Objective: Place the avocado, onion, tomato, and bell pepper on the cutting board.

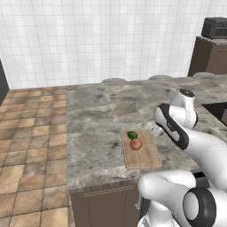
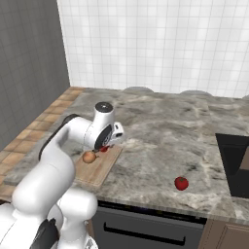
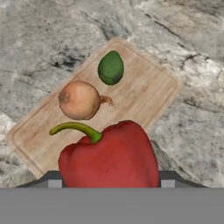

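Observation:
The wooden cutting board lies near the counter's front edge. On it rest the dark green avocado and, beside it, the tan onion. My gripper hovers over the board's right edge, shut on the red bell pepper, whose green stem points toward the onion. Off the board, the round red tomato sits on the counter to the right, near the front edge.
A dark sink recess opens in the marble counter to the right. A dark appliance stands on a brown cabinet at the far right. Tiled floor lies left of the counter.

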Robot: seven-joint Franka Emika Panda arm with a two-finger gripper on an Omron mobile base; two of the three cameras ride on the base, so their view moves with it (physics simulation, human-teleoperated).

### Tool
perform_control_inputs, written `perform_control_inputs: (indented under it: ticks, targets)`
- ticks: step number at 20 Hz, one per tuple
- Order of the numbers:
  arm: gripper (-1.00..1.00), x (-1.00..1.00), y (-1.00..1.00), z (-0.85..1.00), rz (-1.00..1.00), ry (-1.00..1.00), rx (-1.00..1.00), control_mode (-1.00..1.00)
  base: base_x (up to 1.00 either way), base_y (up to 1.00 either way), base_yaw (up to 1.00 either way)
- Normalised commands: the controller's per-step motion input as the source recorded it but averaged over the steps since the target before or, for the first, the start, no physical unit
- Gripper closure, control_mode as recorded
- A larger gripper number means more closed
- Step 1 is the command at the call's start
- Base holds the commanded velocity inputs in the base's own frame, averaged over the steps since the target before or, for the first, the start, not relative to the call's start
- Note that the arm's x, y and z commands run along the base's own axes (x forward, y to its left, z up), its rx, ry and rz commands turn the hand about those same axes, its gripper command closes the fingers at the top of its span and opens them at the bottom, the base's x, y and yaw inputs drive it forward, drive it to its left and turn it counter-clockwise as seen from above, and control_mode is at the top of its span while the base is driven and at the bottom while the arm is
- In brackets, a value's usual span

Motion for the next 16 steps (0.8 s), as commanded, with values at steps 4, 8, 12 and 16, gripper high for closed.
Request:
perform_control_inputs:
  ticks: [4, 8, 12, 16]
  targets:
    - [1.0, 0.04, 0.27, -0.28, 0.09, 0.03, 0.0, -1.0, 0.0, 0.0, 0.0]
    - [1.0, 0.09, 0.09, -0.4, 0.06, 0.03, 0.0, -1.0, 0.0, 0.0, 0.0]
    - [1.0, 0.04, 0.01, -0.42, 0.06, 0.04, 0.0, -1.0, 0.0, 0.0, 0.0]
    - [1.0, 0.0, 0.0, -0.33, 0.07, 0.03, 0.0, -1.0, 0.0, 0.0, 0.0]
